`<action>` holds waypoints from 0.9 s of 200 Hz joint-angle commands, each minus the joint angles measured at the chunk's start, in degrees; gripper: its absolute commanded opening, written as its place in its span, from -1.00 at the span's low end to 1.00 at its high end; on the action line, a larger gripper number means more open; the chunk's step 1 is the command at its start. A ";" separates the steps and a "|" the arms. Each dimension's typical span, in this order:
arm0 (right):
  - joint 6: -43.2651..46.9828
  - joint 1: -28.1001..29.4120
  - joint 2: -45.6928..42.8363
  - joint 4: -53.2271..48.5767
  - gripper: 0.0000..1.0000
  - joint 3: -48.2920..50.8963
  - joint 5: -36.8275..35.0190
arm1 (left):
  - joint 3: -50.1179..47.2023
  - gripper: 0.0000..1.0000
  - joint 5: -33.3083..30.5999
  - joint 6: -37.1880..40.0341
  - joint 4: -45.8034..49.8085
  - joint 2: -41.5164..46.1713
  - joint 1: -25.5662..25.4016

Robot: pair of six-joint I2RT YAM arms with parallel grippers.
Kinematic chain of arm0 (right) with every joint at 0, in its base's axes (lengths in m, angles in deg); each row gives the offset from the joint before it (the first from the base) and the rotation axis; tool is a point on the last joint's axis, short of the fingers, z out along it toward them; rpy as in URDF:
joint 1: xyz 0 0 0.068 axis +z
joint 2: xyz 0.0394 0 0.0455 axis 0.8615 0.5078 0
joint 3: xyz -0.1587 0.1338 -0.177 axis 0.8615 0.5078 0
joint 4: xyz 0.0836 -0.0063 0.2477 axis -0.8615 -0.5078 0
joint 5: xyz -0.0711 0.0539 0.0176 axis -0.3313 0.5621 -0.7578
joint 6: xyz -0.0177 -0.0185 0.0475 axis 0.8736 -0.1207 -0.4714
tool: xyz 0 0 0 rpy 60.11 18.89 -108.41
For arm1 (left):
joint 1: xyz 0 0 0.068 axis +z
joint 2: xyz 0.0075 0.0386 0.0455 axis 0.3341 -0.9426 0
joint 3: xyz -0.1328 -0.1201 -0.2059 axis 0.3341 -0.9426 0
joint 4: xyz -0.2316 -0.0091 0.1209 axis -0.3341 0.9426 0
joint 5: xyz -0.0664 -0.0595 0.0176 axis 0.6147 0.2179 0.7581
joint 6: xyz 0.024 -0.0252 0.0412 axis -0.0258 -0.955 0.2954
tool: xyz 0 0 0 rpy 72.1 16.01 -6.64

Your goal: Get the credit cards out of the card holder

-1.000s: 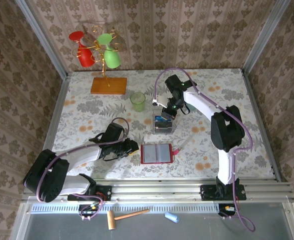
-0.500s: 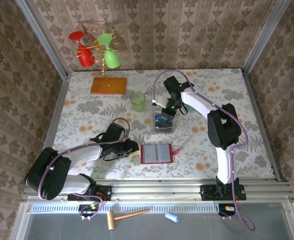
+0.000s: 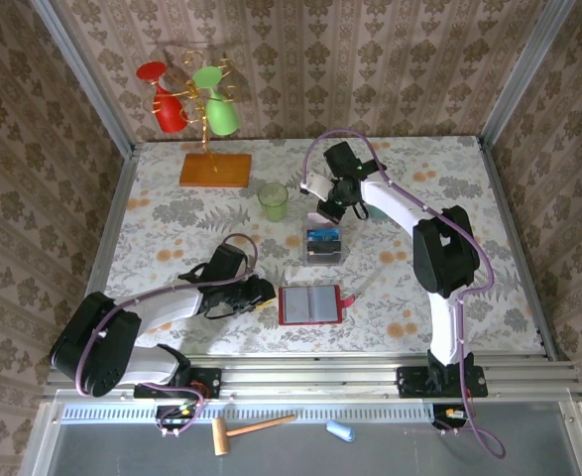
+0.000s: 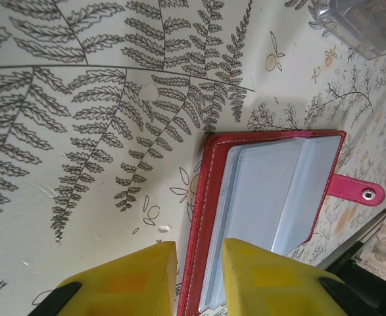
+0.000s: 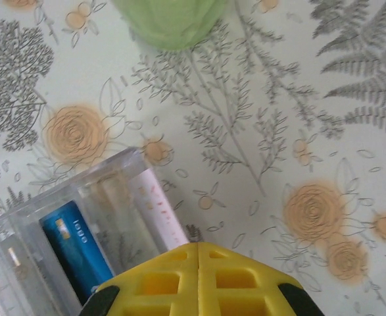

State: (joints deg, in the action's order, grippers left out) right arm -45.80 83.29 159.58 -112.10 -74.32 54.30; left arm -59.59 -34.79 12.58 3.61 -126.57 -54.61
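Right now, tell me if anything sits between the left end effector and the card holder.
Nothing visible does. The left end effector is at the red edge of the card holder, seen in the gap between its fingers.

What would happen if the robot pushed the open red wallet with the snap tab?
The open red fold-over wallet lies flat, so it would probably slide, not roll or tip. Its thin grey pockets look floppy and may bend when lifted.
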 commanded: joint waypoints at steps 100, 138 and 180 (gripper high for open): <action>-0.49 -0.19 1.48 -0.60 -1.00 -0.94 -0.91 | 1.10 -0.49 0.59 0.97 0.14 0.36 0.47; -0.25 -0.17 1.81 -1.94 -1.00 -1.19 -0.57 | 1.19 -0.49 0.62 1.06 0.12 0.36 0.47; -3.87 0.53 -3.14 -0.25 -1.00 0.10 0.58 | 1.49 -0.49 0.64 1.43 -0.03 0.10 0.46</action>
State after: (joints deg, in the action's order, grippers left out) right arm -46.96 83.32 160.11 -111.88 -74.32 53.08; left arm -59.57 -34.79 12.58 3.61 -126.55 -54.61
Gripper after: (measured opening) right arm 0.038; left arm 0.255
